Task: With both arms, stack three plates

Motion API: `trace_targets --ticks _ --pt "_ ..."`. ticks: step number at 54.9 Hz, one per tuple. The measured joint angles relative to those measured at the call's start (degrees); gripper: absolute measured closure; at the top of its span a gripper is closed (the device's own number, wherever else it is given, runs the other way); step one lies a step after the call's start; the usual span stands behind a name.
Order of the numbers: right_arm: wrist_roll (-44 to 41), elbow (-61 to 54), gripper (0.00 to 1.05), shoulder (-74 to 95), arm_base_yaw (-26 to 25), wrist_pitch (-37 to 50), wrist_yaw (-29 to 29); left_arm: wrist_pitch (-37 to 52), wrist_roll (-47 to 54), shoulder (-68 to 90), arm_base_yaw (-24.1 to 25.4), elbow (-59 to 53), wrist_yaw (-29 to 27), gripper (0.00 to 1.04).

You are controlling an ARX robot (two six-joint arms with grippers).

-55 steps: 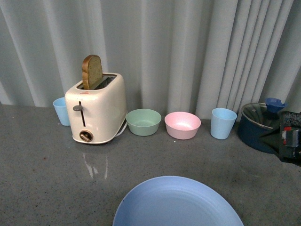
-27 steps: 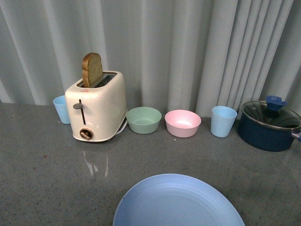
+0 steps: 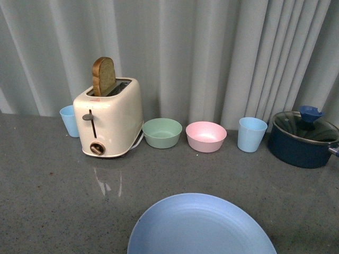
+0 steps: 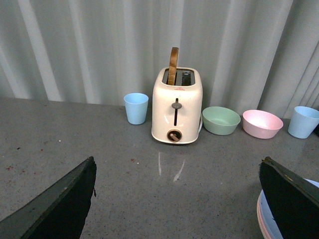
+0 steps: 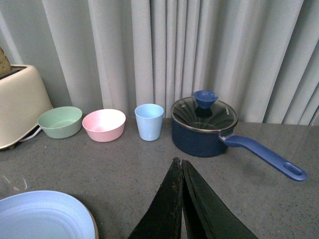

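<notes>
**Plates in a pile at the front of the counter**

No writing can be read. A small red mark is seen on top of the toaster (image 4: 177,112), but it is too small to make out.

The light blue plate (image 3: 198,225) is seen at the near edge of the grey counter (image 3: 47,201), on top of the pile. A pink plate edge (image 4: 260,219) peeks out under it in the left wrist view. A thin brown edge is seen under it in the right wrist view.

The left gripper (image 4: 177,199) is spread wide apart, and the pile lies beside one finger. The right gripper (image 5: 182,167) is pressed together with nothing in it, and the blue plate lies near it, not touching.

A slice of toast (image 3: 104,75) stands in the toaster.
</notes>
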Motion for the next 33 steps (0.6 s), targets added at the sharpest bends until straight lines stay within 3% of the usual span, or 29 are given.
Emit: trace_targets --ticks 33 --pt "-0.02 -0.96 1.02 -23.98 0.00 -21.66 0.00 0.00 0.00 0.00 0.00 0.00 0.02 0.07"
